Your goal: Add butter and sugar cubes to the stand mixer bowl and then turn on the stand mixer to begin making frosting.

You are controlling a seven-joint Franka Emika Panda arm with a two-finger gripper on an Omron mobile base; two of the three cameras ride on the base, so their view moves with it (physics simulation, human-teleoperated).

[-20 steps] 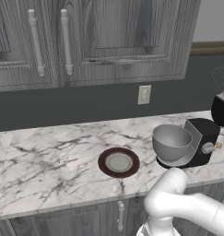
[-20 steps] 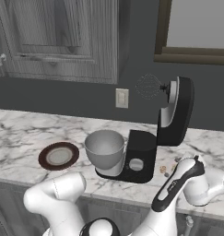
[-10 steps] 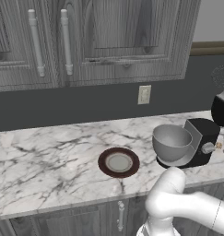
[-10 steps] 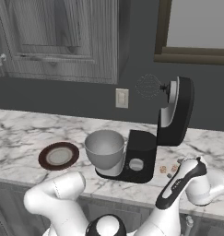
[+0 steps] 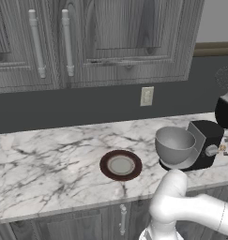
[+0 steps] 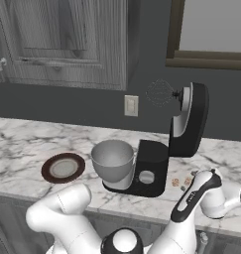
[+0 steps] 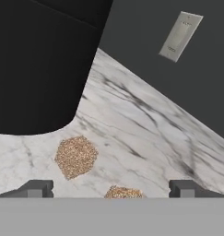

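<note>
The black stand mixer (image 6: 152, 166) stands on the marble counter with its head (image 6: 191, 119) tilted up and the wire whisk (image 6: 159, 93) in the air. The grey stand mixer bowl (image 6: 112, 159) (image 5: 175, 145) sits on its base, and nothing shows inside it. Two tan sugar cubes (image 7: 75, 156) (image 6: 175, 182) lie on the counter just right of the mixer base (image 7: 39, 69). My gripper (image 7: 109, 189) is open right above them, one cube ahead between the fingertips and one at the view's bottom edge. The butter is out of view.
A dark brown plate (image 5: 120, 165) (image 6: 63, 167) lies left of the bowl. A wall outlet (image 7: 180, 36) (image 5: 147, 96) is on the dark backsplash, with grey cabinets above. My white arm (image 6: 211, 191) reaches over the counter's front edge at the right.
The arm's hand has shifted slightly beside the mixer, closer to the sugar cubes. The jaws stay open and nothing on the counter has moved.
</note>
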